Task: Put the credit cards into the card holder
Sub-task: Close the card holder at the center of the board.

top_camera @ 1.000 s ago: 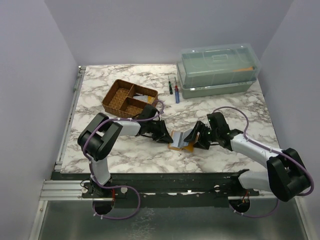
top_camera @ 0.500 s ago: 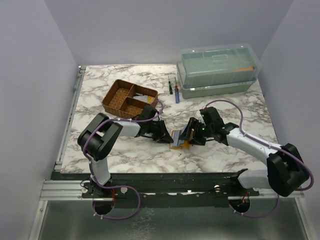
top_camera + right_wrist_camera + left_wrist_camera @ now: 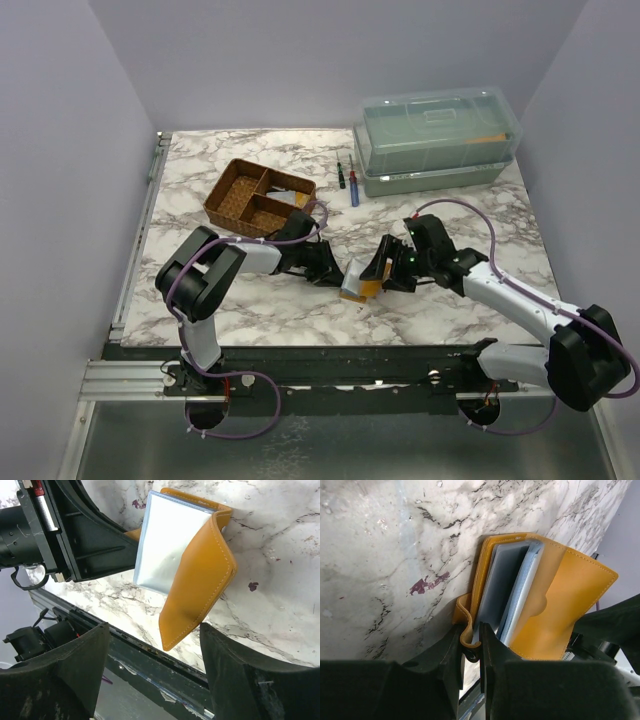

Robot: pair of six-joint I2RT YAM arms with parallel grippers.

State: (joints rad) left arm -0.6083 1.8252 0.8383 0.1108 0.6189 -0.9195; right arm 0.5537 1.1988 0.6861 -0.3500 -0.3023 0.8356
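The mustard-orange card holder [image 3: 358, 284] rests half-folded on the marble between my two grippers. My left gripper [image 3: 471, 647] is shut on the small orange strap at its edge. Between the covers I see pale grey-blue leaves [image 3: 502, 585]; whether they are credit cards or the inner face I cannot tell. My right gripper [image 3: 154, 630] stands open on either side of the raised orange flap [image 3: 200, 585], its fingers [image 3: 75, 670] apart from it. The pale inner face [image 3: 165, 545] shows under the flap. A pale flat piece, likely the credit cards [image 3: 284, 186], lies in the brown tray.
The brown compartment tray [image 3: 232, 200] sits at the back left. A clear lidded box [image 3: 437, 140] stands at the back right, with two small tools [image 3: 348, 182] beside it. The table's near edge and metal rail [image 3: 150, 660] run well clear of the right gripper.
The card holder lay open a second ago; its right flap is now raised partway. The right gripper rose a little and opened wider. The left gripper kept its hold.
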